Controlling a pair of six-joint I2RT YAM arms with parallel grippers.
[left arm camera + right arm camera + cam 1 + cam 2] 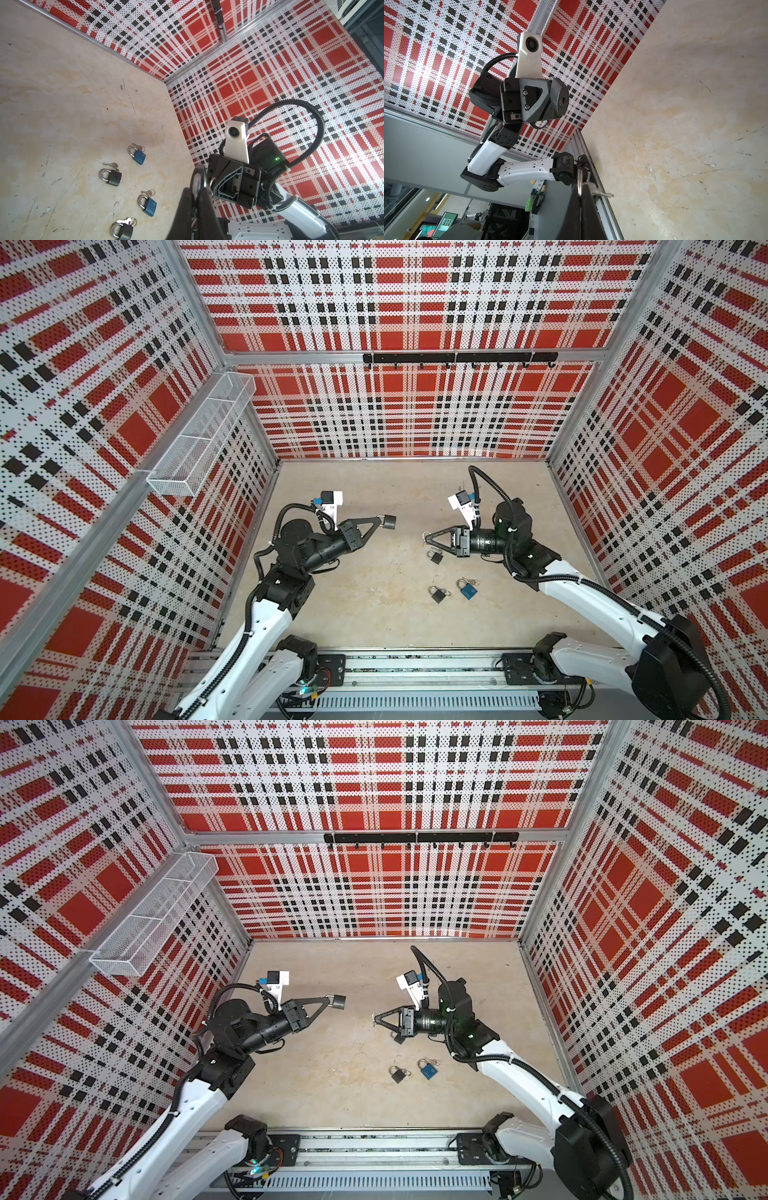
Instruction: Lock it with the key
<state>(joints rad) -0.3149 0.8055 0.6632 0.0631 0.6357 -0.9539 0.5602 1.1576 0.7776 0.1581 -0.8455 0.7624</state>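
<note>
The black padlock (390,522) is up off the table, left of centre in both top views. The left gripper (379,522) is clamped tight on its shackle, and the keyhole end faces the other arm. Right of centre, across a clear gap, the right gripper (429,536) is pinched fully closed on the key (603,194), whose ring stands above the fingers and whose blade pokes out to one side. Key and padlock are not touching.

Lower in the frame, on the beige table (353,614), lie a spare black padlock (436,557) just under the right gripper, another black padlock (438,594) and a blue padlock (468,590). The blue one has a mark on its face that is too small to read.
</note>
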